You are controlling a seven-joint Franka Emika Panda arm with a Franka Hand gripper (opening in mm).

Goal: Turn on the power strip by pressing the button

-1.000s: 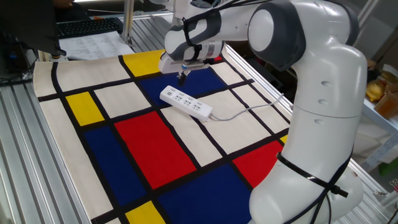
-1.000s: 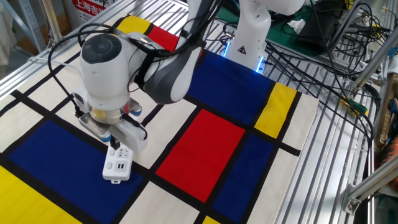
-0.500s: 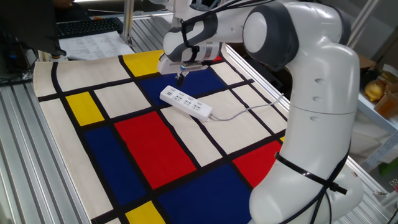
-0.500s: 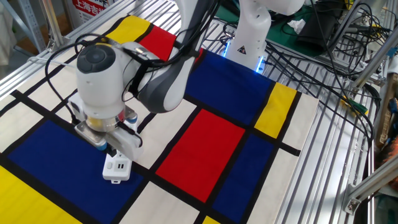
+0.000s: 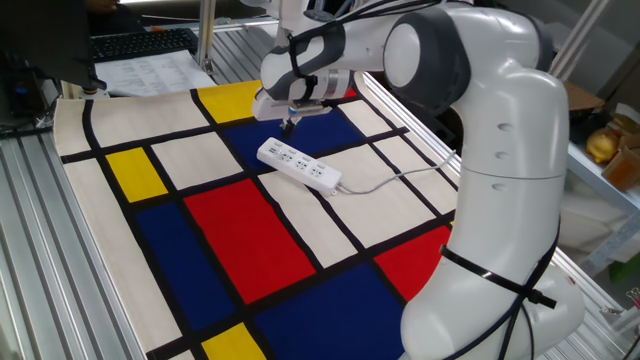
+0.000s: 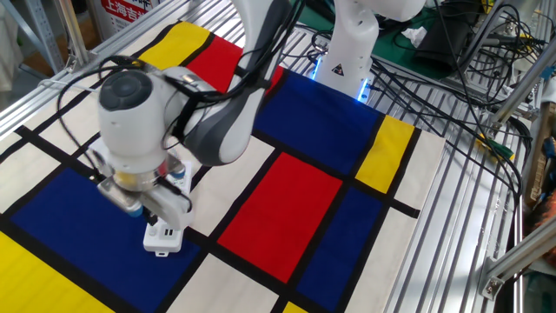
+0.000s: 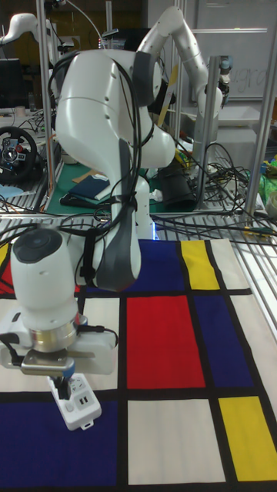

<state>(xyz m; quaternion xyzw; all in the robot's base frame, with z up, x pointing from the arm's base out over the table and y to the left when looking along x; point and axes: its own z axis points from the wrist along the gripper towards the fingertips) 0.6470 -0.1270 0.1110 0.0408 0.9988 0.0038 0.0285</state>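
Observation:
The white power strip (image 5: 298, 166) lies at an angle on the checked mat, where a blue and a white field meet, and its thin grey cord (image 5: 400, 177) trails off to the right. Its button is visible beside the USB ports. My gripper (image 5: 289, 123) points down just above and behind the strip's far-left end, its fingertips together as one dark tip with nothing between them. From the other fixed view, the wrist covers most of the power strip (image 6: 163, 237), leaving only its near end and part of its far end visible. The tall fixed view shows the gripper (image 7: 63, 387) right over the power strip (image 7: 81, 410).
The mat (image 5: 230, 230) of red, blue, yellow and white fields covers the table. A keyboard (image 5: 140, 42) and papers lie beyond its far-left corner. Metal rails (image 6: 486, 200) and loose cables (image 6: 452, 78) border the mat. The arm's white base (image 5: 490, 300) stands at the near right.
The gripper has drifted down and a little toward the strip's far-left end. The strip and its cord have not moved.

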